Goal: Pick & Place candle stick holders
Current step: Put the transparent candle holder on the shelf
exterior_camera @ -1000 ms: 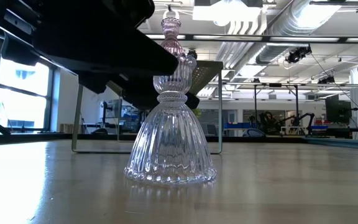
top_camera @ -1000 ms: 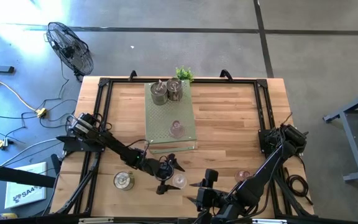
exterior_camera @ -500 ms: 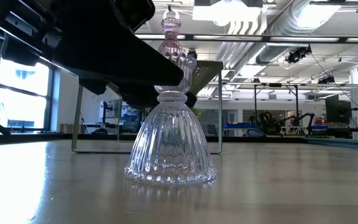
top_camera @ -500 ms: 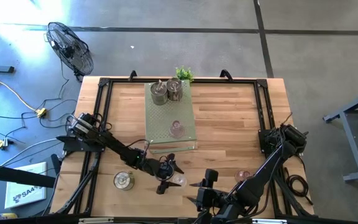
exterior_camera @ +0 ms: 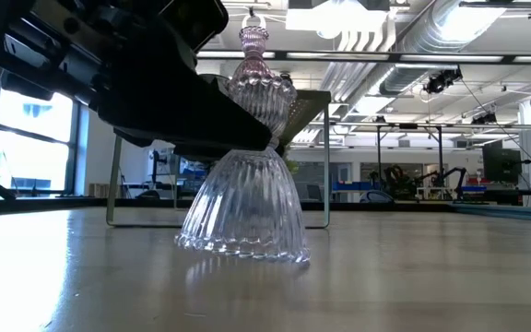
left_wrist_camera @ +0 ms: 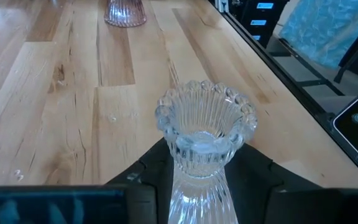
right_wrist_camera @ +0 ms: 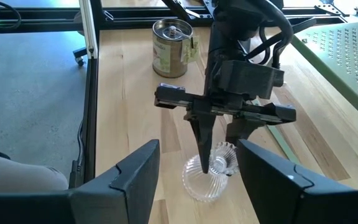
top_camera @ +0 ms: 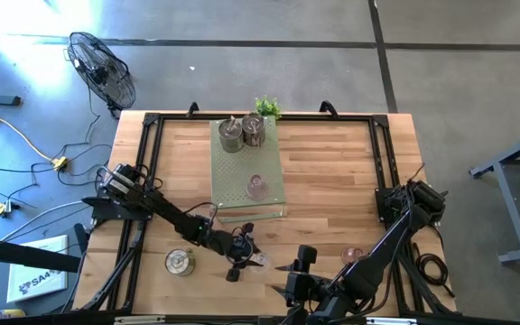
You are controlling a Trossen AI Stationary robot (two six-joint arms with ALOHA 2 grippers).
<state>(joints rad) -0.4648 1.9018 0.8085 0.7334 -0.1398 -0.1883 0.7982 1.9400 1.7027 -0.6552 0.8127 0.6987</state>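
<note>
A clear ribbed glass candle stick holder [top_camera: 255, 260] stands tilted near the table's front edge, with my left gripper [top_camera: 246, 252] shut on it. My right gripper [right_wrist_camera: 197, 180] hovers open just to its right, holding nothing. A metal holder [top_camera: 180, 263] stands on the table to the left and a pink glass one [top_camera: 352, 255] to the right. On the pale green board [top_camera: 242, 203] stand two metal holders [top_camera: 230, 135] [top_camera: 255, 130] and a pink glass holder [top_camera: 256, 187]. My left gripper pinches the clear holder's narrow waist [left_wrist_camera: 199, 167], between its cup and its bell-shaped base, with one finger [left_wrist_camera: 156, 174] on each side. The fingers reach in from the table's left, slanting slightly down. The holder [exterior_camera: 244, 207] leans in the hold, one edge of its base raised.
A small green plant [top_camera: 267, 106] sits at the board's far end. Black rails [top_camera: 152, 162] frame the table's edges. Bare wood lies to the right of the board.
My left gripper has shut on the clear holder's waist without shifting place. The holder, upright with its base flat on the table a second ago, has tilted, and its base has slid a little along the table.
</note>
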